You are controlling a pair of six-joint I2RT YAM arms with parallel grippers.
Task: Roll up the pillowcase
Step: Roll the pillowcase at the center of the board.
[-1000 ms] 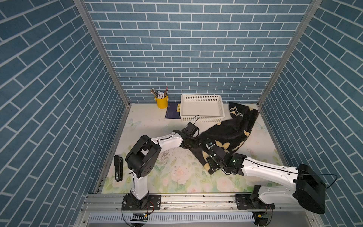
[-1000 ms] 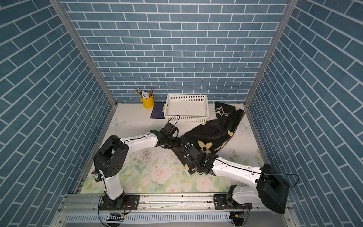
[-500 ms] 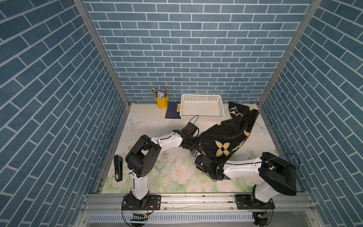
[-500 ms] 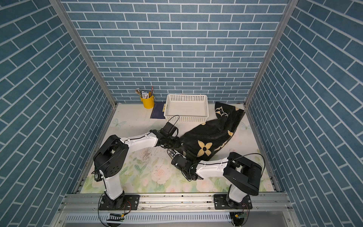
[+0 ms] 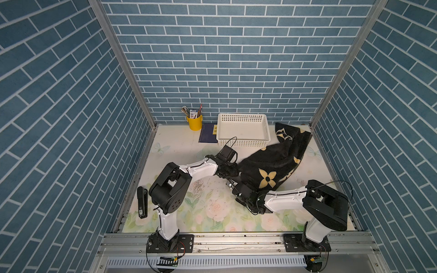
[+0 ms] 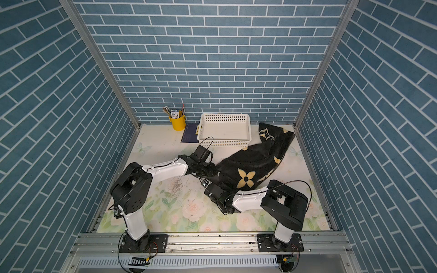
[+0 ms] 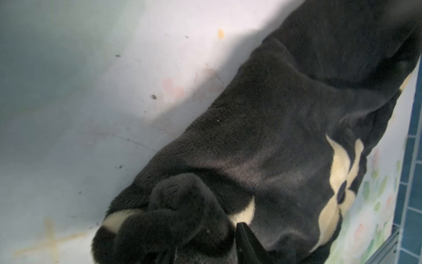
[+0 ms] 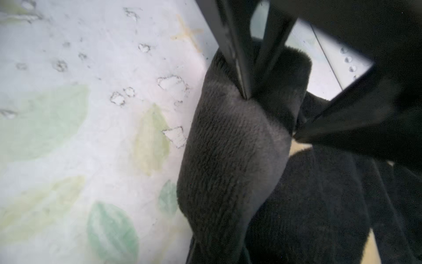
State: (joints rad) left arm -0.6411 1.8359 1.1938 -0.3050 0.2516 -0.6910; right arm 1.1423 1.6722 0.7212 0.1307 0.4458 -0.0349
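The black plush pillowcase (image 5: pixel 272 163) with cream flower motifs lies bunched from the back right corner toward the table's middle; it shows in both top views (image 6: pixel 250 165). My left gripper (image 5: pixel 233 171) is at its near-left end, and in the left wrist view a rolled fold (image 7: pixel 182 205) fills the gap beside one finger (image 7: pixel 246 244). My right gripper (image 5: pixel 233 186) sits just in front of it, shut low on the same end. In the right wrist view a cloth fold (image 8: pixel 228 160) runs into its jaws, with the left gripper's fingers (image 8: pixel 233 45) pinching it above.
A white basket (image 5: pixel 243 130) stands at the back, touching the pillowcase's far part. A yellow pen cup (image 5: pixel 195 121) and a dark blue notebook (image 5: pixel 208 136) are to its left. A black device (image 5: pixel 142 202) lies on the table near its left edge. Blue brick walls enclose three sides.
My right arm has folded its elbow and brought its gripper left to the pillowcase's near-left end, where it has shut. The near cloth edge has shifted, showing a large flower. The left arm has barely moved.
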